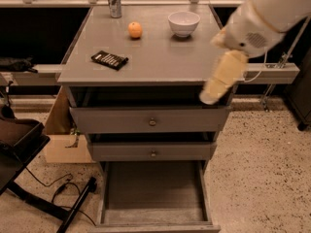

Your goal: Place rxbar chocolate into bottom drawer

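The rxbar chocolate is a flat black bar with pale print, lying on the left front part of the grey cabinet top. The bottom drawer is pulled out, showing a worn pale floor with nothing in it. The two upper drawers are nearly shut. My white arm reaches in from the upper right. My gripper hangs pale and blurred over the cabinet's right front corner, far right of the bar and holding nothing that I can see.
An orange, a white bowl and a metal can stand at the back of the top. A cardboard box, a black chair and floor cables are at the left.
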